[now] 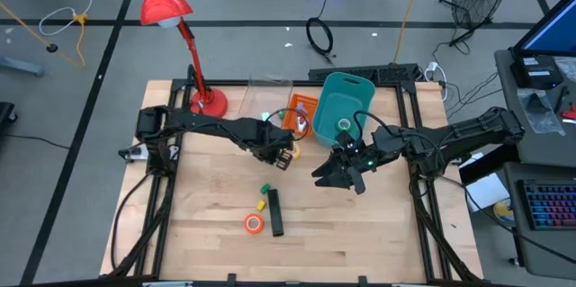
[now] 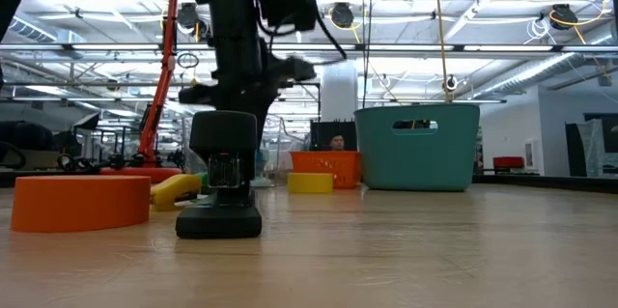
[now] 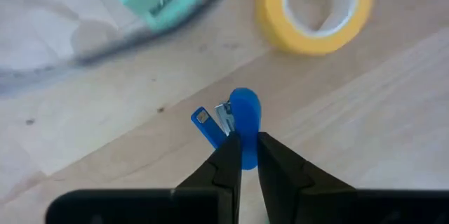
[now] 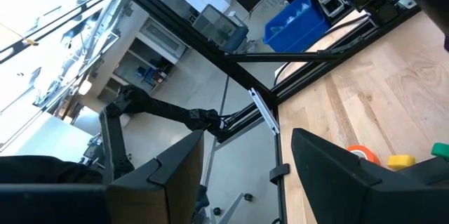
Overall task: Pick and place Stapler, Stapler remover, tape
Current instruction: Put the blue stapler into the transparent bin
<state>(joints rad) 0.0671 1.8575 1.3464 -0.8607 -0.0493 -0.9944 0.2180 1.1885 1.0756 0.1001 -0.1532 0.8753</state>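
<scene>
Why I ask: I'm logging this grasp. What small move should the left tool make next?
Probably a short carry. The left tool looks shut on the blue stapler remover, lifted off the tabletop with the yellow tape roll lying nearby. Staying raised should clear that roll during the carry, perhaps toward the clear bin by the red lamp. The right tool waits open.

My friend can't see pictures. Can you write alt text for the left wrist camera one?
The left end effector pinches a small blue plastic staple remover between its dark fingers above the pale wooden table. A yellow ring-shaped tape roll lies on the table beyond it.
</scene>
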